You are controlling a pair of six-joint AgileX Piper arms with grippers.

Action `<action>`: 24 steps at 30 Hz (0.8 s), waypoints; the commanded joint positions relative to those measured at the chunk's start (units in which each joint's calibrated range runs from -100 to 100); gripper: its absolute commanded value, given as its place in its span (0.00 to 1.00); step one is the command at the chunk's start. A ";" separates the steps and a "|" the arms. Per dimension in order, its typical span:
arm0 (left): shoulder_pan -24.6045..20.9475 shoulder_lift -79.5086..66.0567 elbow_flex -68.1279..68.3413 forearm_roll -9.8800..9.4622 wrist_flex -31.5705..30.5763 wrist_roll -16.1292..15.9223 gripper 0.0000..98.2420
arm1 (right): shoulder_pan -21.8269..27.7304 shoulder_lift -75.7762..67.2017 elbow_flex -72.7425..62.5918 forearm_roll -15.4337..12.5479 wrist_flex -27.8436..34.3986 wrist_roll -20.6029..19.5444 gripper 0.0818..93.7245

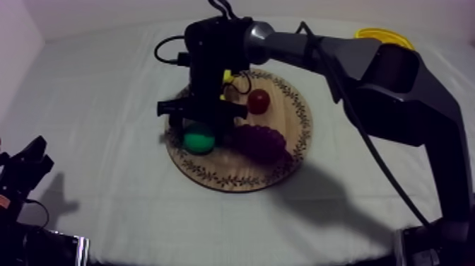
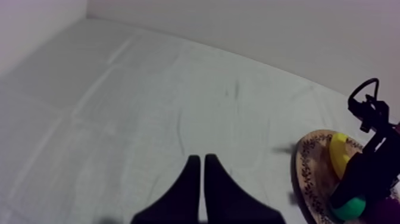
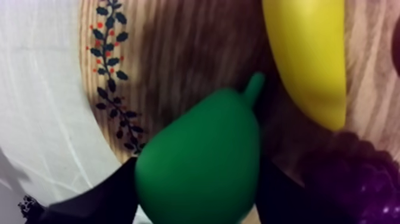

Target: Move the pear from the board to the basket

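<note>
Desk (image 1: 106,106): flat, grey-white cloth, faintly creased. Right arm (image 1: 396,78) comes in from upper right of the top view. It reaches over the round wooden board (image 1: 233,170) at centre: visible grain, leaf-pattern rim. Yellow basket (image 1: 385,34) is at the upper right edge, well apart from the board. On the board: knobbly purple grapes (image 1: 261,141), smooth curved banana (image 3: 309,53), glossy green pear (image 3: 202,161) with short stem, small red fruit (image 1: 258,101), round. Right tool (image 1: 200,134) is clenched on the pear at the board's left part, black fingers against both flanks. Left tool (image 2: 201,182) is at lower left, fingers pressed into a narrow wedge, grasping nothing.
</note>
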 commanded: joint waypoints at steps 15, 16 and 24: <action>0.00 -0.02 -0.05 -0.01 0.01 0.00 0.00 | 5.59 -17.77 6.05 3.41 2.23 3.45 0.46; 0.00 -0.02 -0.05 -0.01 0.01 0.00 0.00 | 6.63 -19.94 6.82 3.88 2.28 3.95 0.46; 0.00 -0.02 -0.05 -0.01 0.01 0.00 0.00 | 18.36 -32.12 12.65 7.83 0.98 8.00 0.46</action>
